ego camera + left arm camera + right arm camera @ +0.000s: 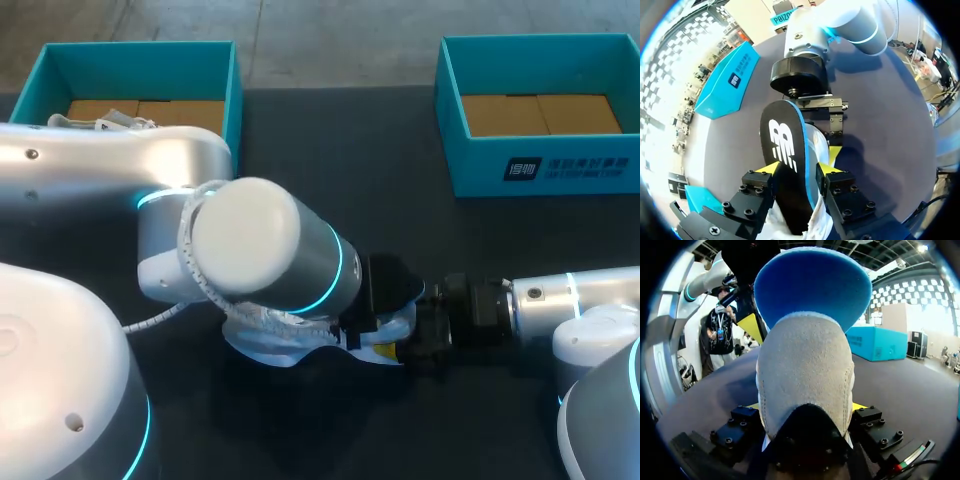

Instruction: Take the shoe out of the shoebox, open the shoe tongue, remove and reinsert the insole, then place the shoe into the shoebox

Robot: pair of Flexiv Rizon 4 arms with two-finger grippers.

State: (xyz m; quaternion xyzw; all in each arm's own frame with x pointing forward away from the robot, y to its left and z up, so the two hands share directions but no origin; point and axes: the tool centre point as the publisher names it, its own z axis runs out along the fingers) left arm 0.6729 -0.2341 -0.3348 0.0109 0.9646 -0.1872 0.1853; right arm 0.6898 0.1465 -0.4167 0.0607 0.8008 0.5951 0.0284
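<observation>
Two teal shoeboxes sit at the far edge of the dark table [330,180], the left shoebox [140,60] and the right shoebox [540,165] well apart, as seen from the head camera. The white shoe [270,340] lies on the table near the front, out of both boxes and largely hidden under the left arm [260,245]. The right arm [570,295] holds the shoe's end with the right gripper. From the left wrist, the left gripper [799,169] is clamped on the black insole [782,150], a yellow tip pressed to each side; the insole stands up out of the shoe toward the other gripper just ahead. From the right wrist, the right gripper is closed on the shoe's grey suede heel, its fingers touching both sides, with the insole's blue underside rising above.
</observation>
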